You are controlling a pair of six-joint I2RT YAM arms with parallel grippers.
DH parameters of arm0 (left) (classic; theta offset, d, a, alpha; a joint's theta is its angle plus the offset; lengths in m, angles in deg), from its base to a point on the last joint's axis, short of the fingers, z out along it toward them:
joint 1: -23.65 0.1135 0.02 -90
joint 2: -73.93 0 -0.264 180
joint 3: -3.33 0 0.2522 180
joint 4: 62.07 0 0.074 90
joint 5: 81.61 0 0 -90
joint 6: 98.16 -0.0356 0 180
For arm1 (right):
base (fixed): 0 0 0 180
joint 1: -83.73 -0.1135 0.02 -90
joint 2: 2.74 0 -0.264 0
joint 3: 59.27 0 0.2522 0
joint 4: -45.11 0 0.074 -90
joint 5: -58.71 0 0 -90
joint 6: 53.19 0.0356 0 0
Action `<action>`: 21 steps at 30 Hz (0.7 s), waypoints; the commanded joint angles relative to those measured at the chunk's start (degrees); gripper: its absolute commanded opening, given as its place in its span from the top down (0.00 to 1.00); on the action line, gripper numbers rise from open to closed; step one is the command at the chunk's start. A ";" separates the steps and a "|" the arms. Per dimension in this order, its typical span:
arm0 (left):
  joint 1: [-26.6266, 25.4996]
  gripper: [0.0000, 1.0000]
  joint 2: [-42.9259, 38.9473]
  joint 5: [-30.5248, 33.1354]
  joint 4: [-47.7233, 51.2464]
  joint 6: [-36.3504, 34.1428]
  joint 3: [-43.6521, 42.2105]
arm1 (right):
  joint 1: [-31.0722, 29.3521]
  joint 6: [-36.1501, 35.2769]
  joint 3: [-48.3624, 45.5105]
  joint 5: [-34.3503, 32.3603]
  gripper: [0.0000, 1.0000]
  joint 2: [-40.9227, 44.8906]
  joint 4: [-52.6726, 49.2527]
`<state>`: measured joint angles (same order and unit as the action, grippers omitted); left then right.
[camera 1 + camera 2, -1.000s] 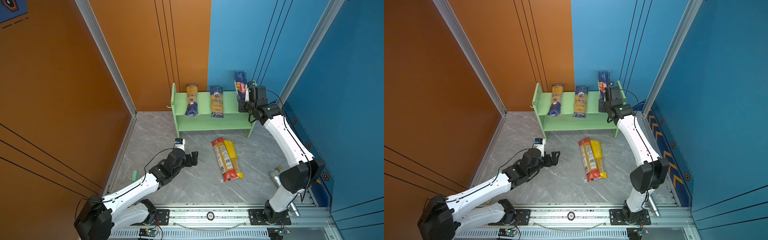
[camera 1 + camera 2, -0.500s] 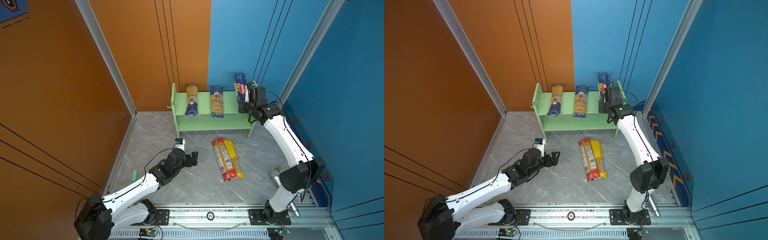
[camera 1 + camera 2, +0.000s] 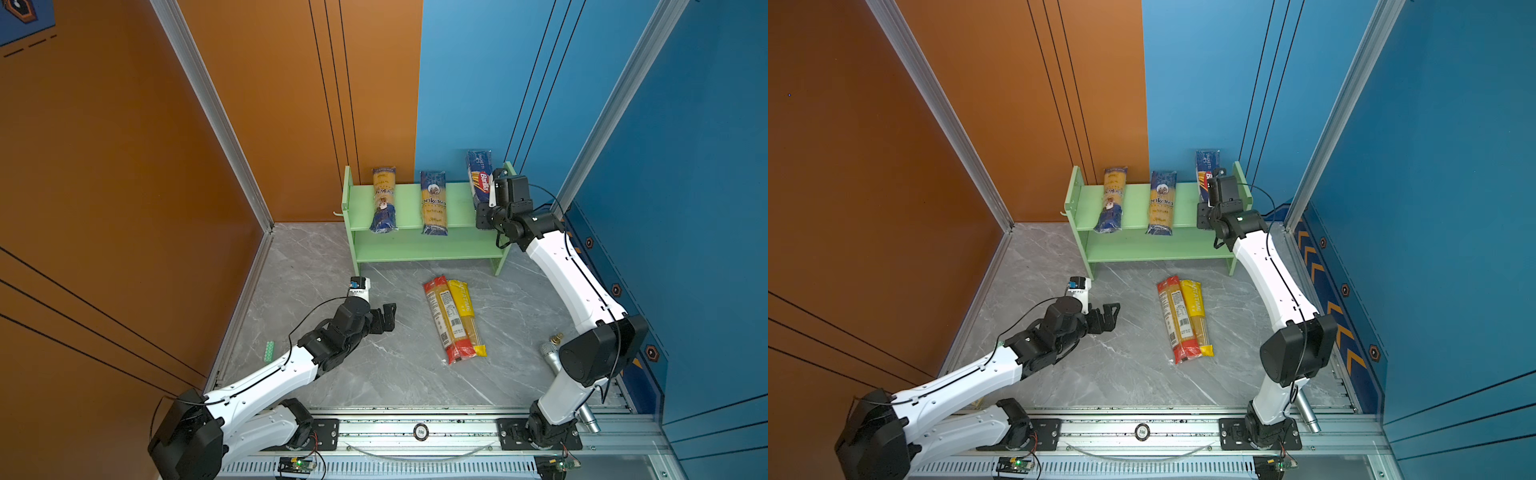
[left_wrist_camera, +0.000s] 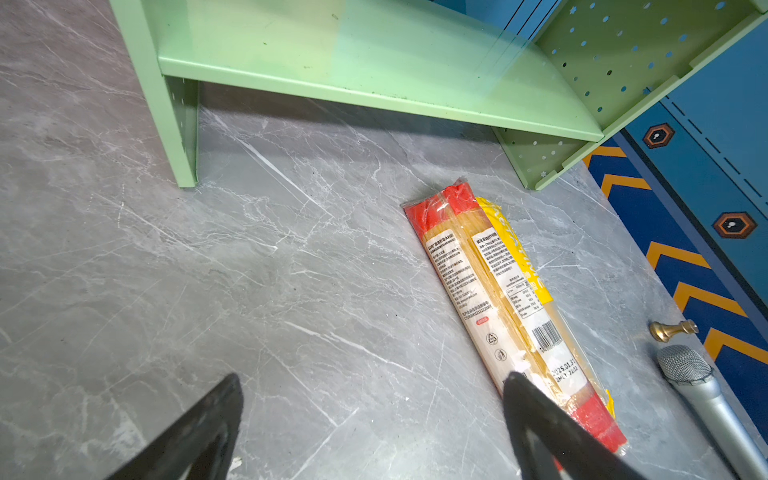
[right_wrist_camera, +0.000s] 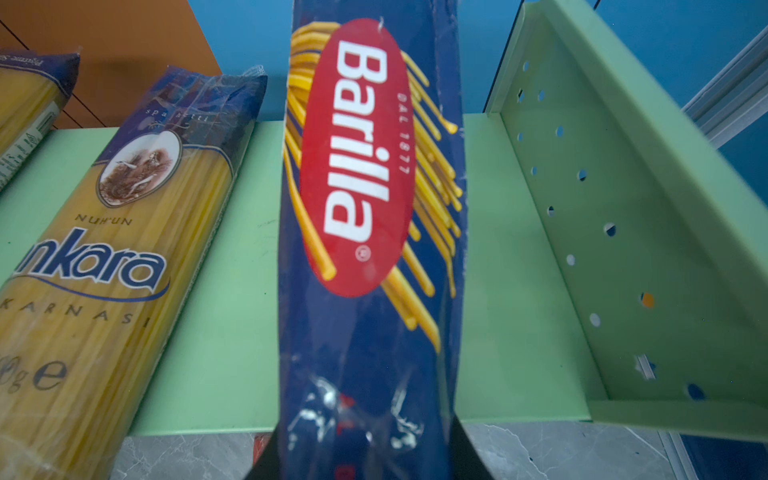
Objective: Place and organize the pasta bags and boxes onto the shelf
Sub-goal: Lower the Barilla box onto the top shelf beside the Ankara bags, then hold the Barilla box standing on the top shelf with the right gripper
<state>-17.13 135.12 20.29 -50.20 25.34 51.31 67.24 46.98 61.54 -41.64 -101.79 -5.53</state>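
Observation:
The light green shelf (image 3: pixel 415 245) stands against the back wall. Two navy-and-yellow packets (image 3: pixel 383 199) (image 3: pixel 433 203) lie across its top tier. My right gripper (image 3: pixel 484 216) is shut on the near end of the navy Barilla packet (image 5: pixel 365 208), which I am lowering towards the top tier by the right side panel (image 5: pixel 582 208). On the floor in front lie a red-ended packet (image 3: pixel 442 320) and a yellow-ended packet (image 3: pixel 467 316), side by side and touching. My left gripper (image 3: pixel 384 318) is open well above the floor, to their left, with nothing between its fingers (image 4: pixel 536 415).
A silver microphone (image 3: pixel 550 355) and a small brass piece (image 3: pixel 557 337) lie by the right arm's base. The shelf's lower tier (image 4: pixel 374 70) holds nothing. Orange and blue walls close in the sides and back. A metal rail (image 3: pixel 415 432) runs along the front.

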 commanded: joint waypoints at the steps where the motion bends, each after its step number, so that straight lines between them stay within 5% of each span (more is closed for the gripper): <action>1: 0.45 0.02 -1.06 -0.61 1.19 -0.09 0.92 | 0.01 1.21 1.06 -1.92 1.00 1.14 7.94; 21: 0.49 0.02 -1.42 -0.26 1.45 -0.20 0.80 | 0.05 1.87 0.19 -2.60 0.98 -0.80 8.19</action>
<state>-17.13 134.35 20.29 -49.78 25.34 51.31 67.24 47.66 61.01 -41.90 -103.17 -5.53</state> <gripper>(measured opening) 0.978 0.321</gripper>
